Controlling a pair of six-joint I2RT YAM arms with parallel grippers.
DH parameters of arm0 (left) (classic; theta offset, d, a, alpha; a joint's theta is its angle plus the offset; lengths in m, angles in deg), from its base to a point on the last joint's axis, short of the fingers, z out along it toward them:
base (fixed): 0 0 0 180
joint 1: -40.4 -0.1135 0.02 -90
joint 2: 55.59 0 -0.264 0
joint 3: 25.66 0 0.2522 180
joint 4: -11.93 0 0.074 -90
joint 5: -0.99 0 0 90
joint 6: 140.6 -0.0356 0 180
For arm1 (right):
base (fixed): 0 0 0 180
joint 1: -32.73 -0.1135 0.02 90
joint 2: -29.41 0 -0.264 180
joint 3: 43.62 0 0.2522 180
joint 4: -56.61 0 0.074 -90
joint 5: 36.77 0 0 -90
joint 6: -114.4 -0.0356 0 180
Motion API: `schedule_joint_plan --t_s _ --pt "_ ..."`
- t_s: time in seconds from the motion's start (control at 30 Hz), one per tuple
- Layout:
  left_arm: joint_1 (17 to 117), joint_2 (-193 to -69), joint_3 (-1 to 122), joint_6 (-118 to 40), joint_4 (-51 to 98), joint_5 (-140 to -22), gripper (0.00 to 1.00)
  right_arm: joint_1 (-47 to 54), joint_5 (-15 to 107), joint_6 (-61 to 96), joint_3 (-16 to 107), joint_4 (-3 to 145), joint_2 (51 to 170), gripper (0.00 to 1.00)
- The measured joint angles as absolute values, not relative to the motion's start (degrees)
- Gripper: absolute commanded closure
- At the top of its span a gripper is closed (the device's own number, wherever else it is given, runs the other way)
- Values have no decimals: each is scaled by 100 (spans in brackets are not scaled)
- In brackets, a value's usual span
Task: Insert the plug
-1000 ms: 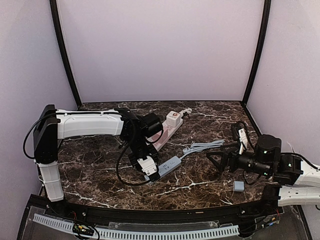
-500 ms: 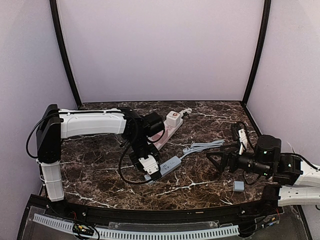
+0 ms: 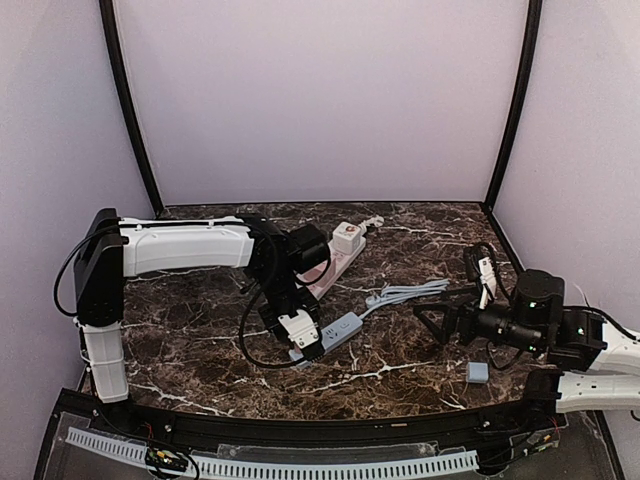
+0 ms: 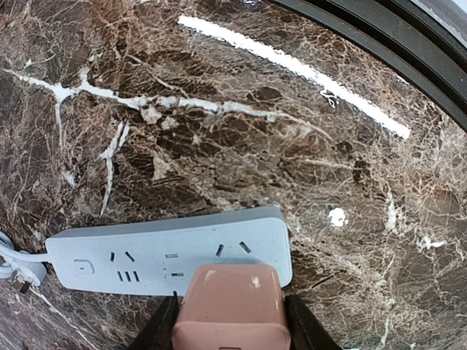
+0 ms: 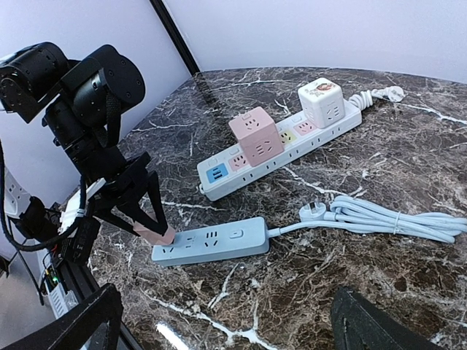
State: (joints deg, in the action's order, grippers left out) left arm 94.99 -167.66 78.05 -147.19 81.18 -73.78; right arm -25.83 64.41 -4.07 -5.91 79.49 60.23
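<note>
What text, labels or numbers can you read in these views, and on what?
No text is legible in any view.
Too blurred to read: a reddish mark on top of the white cube-shaped adapter.
No print visible on the pale blue plastic power strip, only socket slots and a round button.
No print visible on the pink cube-shaped plastic plug held in the left arm's fingers.

The left gripper (image 5: 154,230) pinches a pink plug (image 5: 157,236) at a grey power strip's (image 5: 215,243) end. Its cable (image 5: 387,219) lies coiled alongside.
</note>
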Motion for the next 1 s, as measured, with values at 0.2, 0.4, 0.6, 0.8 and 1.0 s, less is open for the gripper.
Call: schedule_joint_plan --t_s 0.2,0.4,0.6,0.8,1.0 --pt "9499 -16766 7792 -14824 8109 -7341 99 -2583 6434 -407 -593 7949 5999 1" --pt "9488 -16766 7779 -14905 8100 -7275 99 -2583 6415 -409 -635 7945 5934 1" --pt "9490 -16735 7681 -15054 8004 -7232 99 -2583 6362 -407 -659 7945 5908 1" --pt "9519 -16698 7611 -15180 7934 -7258 99 -2583 6351 -407 -661 7943 5914 2" --pt "9558 -16884 7906 -14916 8210 -7278 99 -2583 6345 -407 -661 7940 5940 1"
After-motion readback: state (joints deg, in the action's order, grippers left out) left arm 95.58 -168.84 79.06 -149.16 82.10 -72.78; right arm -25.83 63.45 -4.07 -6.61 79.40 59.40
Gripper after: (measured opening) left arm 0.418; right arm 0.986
